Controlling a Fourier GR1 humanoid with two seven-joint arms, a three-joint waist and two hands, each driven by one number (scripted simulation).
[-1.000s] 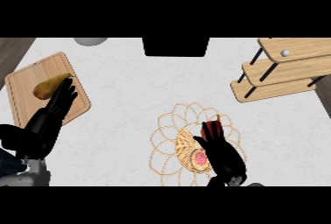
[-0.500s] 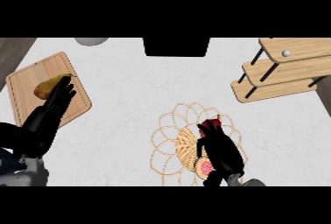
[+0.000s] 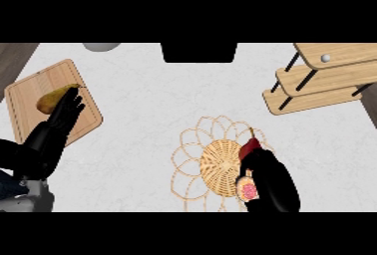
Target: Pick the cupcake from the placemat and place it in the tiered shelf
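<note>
On the woven placemat [image 3: 221, 167], lower middle of the counter [image 3: 154, 94], the right hand [image 3: 269, 179] is down over the cupcake [image 3: 249, 190]; its fingers curl round the cake, only the pink top peeping out at the hand's left side; a red bit at the fingertips looks like a separate thing from the cupcake, cannot tell what; the cupcake looks to sit on the mat's right edge, not lifted as far as I can judge.

Step in hand: the grasp, first half of the task; nothing placed yet.

The left hand [image 3: 55, 127] rests at the view's left, fingers straight and relaxed, lying over the wooden cutting board [image 3: 33, 92] with its tips just beside a pear [image 3: 50, 99]; holds nothing.

The tiered shelf [image 3: 324, 74] stands at the upper right, well apart from the mat; a small white ball [image 3: 326, 58] sits on its upper tier.

Next move, by my judgement: close fully on the cake, raise it off the mat, carry it up and right, keep it upright, set it on a free tier without knocking the black struts or the ball; the tiers overlap from above, so the approach probably needs to come in from the side.
</note>
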